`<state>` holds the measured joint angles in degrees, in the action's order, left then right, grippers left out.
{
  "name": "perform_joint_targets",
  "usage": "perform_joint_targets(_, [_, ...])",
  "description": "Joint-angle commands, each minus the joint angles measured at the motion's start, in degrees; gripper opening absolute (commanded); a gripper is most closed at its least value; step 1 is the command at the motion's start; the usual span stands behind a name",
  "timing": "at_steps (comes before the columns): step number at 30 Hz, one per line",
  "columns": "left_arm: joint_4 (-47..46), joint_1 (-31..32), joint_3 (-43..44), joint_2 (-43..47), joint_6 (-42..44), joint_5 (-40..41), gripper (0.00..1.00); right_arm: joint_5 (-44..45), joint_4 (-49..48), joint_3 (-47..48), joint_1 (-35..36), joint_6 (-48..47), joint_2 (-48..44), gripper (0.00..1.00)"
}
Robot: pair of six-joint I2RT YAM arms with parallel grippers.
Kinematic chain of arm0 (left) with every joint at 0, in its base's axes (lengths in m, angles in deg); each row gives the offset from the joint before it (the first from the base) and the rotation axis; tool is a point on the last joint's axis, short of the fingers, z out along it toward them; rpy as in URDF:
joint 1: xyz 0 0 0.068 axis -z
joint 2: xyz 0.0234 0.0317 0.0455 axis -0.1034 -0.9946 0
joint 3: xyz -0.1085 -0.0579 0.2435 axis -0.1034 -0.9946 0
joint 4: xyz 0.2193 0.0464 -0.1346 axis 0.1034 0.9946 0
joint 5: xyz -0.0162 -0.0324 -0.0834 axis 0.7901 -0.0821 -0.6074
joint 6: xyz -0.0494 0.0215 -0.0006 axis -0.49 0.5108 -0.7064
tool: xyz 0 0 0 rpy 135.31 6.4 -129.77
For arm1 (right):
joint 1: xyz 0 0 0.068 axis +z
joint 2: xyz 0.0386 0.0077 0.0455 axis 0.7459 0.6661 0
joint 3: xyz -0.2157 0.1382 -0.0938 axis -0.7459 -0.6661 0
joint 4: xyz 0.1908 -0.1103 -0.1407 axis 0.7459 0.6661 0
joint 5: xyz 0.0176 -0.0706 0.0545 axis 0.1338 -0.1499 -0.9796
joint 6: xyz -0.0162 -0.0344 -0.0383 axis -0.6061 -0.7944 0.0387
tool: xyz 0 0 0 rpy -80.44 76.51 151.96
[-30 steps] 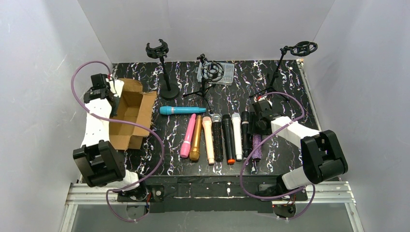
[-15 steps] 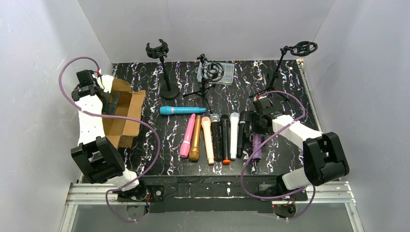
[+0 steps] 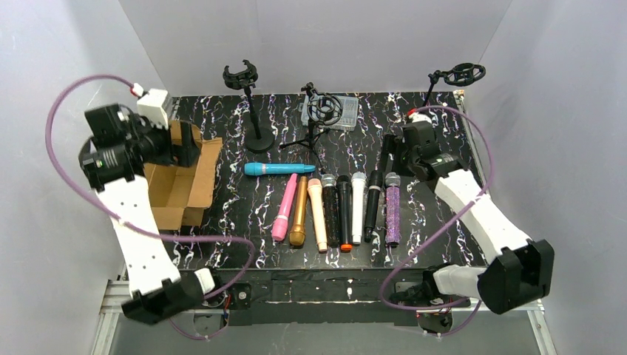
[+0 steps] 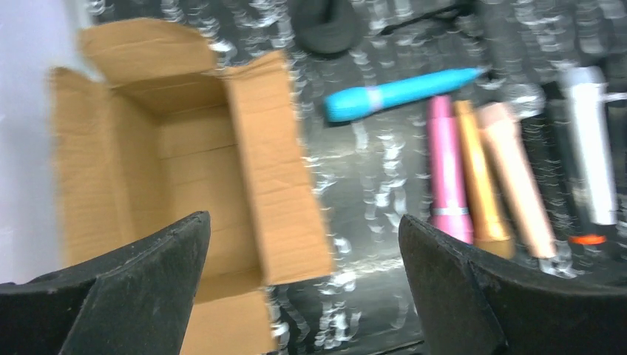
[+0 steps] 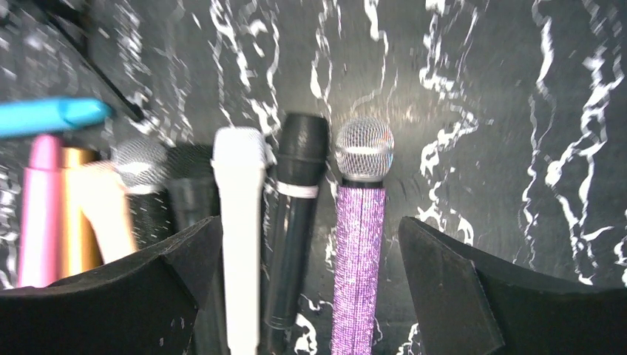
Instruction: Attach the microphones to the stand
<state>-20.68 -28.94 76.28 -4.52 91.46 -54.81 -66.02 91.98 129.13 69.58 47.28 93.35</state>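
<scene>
Right hand (image 5: 309,222) is spread wide above the heads of the microphones (image 3: 344,211), which lie in a row on the desk (image 3: 251,200). Left hand (image 4: 302,222), also spread, hangs I believe over the cardboard box (image 4: 185,163); that view is blurred.

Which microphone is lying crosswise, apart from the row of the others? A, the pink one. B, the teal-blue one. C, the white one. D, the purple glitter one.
B: the teal-blue microphone lies sideways beyond the far end of the row, while the pink microphone, the white microphone and the purple glitter microphone lie side by side in it.
</scene>
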Motion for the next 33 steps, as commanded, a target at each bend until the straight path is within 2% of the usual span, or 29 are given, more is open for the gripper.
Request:
perform_joint_targets(1, [-1.16,0.74,-14.55,10.74,-9.68,-18.46,0.98,2.53,1.45,5.90,-0.18,-1.30,-5.19,0.98])
perform_joint_targets(4, [-5.44,1.25,-22.70,15.48,-10.92,-17.19,0.98,2.74,1.88,5.95,-0.17,-1.03,-6.47,0.98])
perform_joint_targets(8, [-6.47,1.31,-27.15,17.62,-11.39,-16.31,0.98,2.16,0.98,4.63,-0.17,-0.47,-8.06,0.98])
perform_joint_targets(12, [-10.73,2.18,-30.45,18.46,-15.60,-16.83,0.98,0.92,1.36,6.31,-0.17,-0.35,-7.66,0.98])
perform_joint_targets(17, [-18.12,12.16,-27.67,14.78,-20.71,-11.00,0.98,-1.36,1.02,8.59,-0.17,-0.35,-6.97,0.98])
perform_joint_targets(21, [-24.97,18.79,-24.32,7.67,-26.34,-4.08,0.98,-2.88,0.24,9.57,-0.16,-0.46,-6.75,0.98])
perform_joint_targets(25, [-30.85,24.84,-18.58,-1.77,-27.61,4.71,0.98,-5.21,-0.11,10.53,-0.16,-2.15,-6.56,0.98])
perform_joint_targets(26, [-31.77,25.94,-16.96,-4.33,-27.16,6.77,0.98,-5.90,-0.27,10.86,-0.17,-5.14,-6.62,0.98])
perform_joint_targets(29, [-34.50,27.76,-12.24,-13.01,-27.68,13.22,0.98,-7.41,-1.17,11.58,-0.16,-3.84,-7.22,1.00])
perform_joint_targets(33, [-37.99,28.94,-6.88,-22.30,-28.82,18.74,0.99,-8.72,-3.11,12.19,-0.17,-5.33,-8.29,0.93])
